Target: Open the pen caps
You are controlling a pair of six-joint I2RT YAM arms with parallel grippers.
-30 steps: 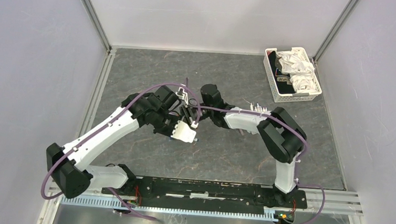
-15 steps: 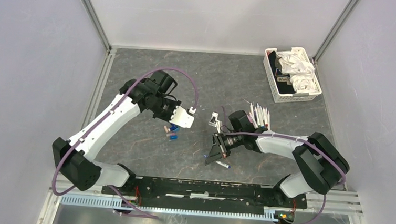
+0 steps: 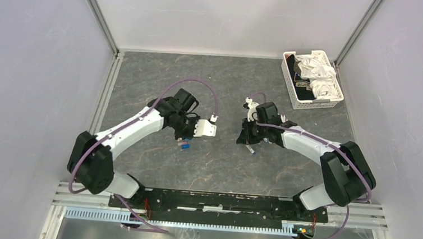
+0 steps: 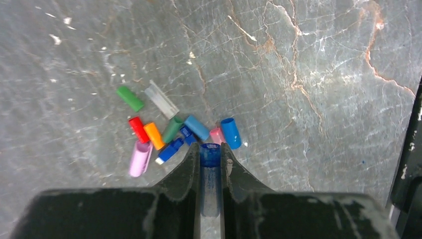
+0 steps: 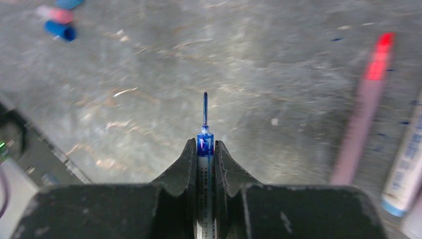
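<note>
My left hand [image 4: 210,148] is clenched on a blue cap [image 4: 210,155], open mouth facing outward. It sits close to the loose caps [image 4: 154,135] bunched on the tabletop [image 4: 308,59]: green, red, orange, blue, pink and lilac. My right hand [image 5: 205,144] grips an uncapped pen [image 5: 204,172] with its blue nib bare. Dark print runs along the barrel, too small to read. To its right lie a red-tipped pen [image 5: 367,99], badly blurred, and another pen [image 5: 404,164] cut off by the edge, its blue lettering illegible. From above, the caps show only as specks under my left wrist.
</note>
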